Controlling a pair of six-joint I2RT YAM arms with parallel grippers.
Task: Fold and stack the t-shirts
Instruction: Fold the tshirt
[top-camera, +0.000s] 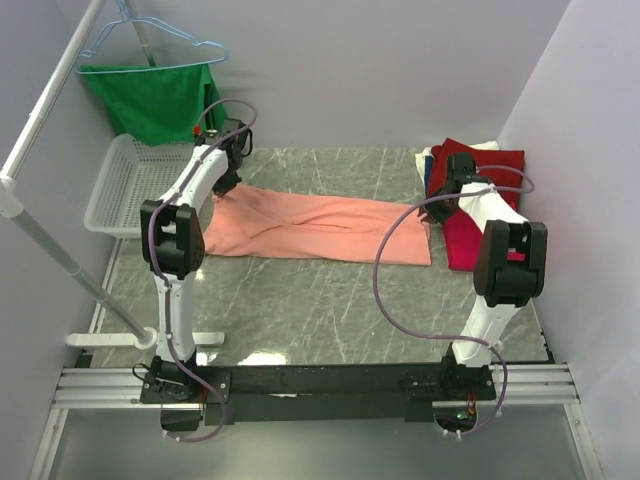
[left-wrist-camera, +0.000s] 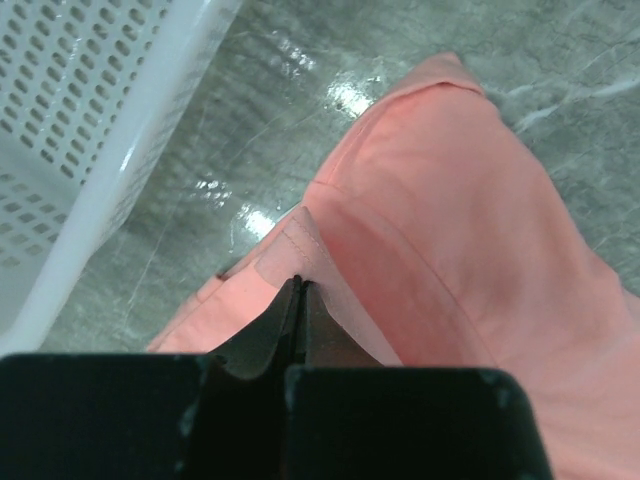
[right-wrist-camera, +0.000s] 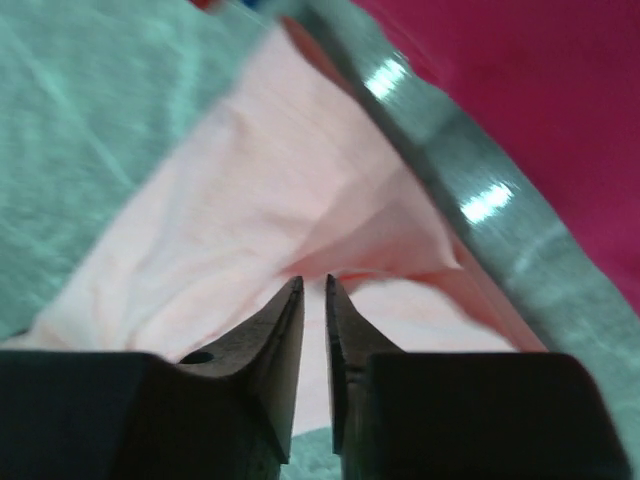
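Observation:
The salmon-pink t-shirt (top-camera: 320, 225) lies stretched across the middle of the table. My left gripper (top-camera: 228, 185) is at its far left corner. In the left wrist view the gripper (left-wrist-camera: 300, 281) is shut on a stitched hem of the shirt (left-wrist-camera: 440, 230). My right gripper (top-camera: 438, 212) is at the shirt's right end. In the right wrist view its jaws (right-wrist-camera: 314, 280) stand nearly closed, with the shirt (right-wrist-camera: 270, 190) tented up to the tips. The dark red t-shirt (top-camera: 490, 160) and the crimson-pink t-shirt (top-camera: 462, 242) lie at the back right. The crimson-pink one also shows in the right wrist view (right-wrist-camera: 530, 100).
A white mesh basket (top-camera: 125, 185) stands at the back left, close to my left gripper; it also shows in the left wrist view (left-wrist-camera: 90, 130). A green garment (top-camera: 155, 100) hangs on a light-blue hanger (top-camera: 150, 35) above it. White poles (top-camera: 60, 255) run along the left side.

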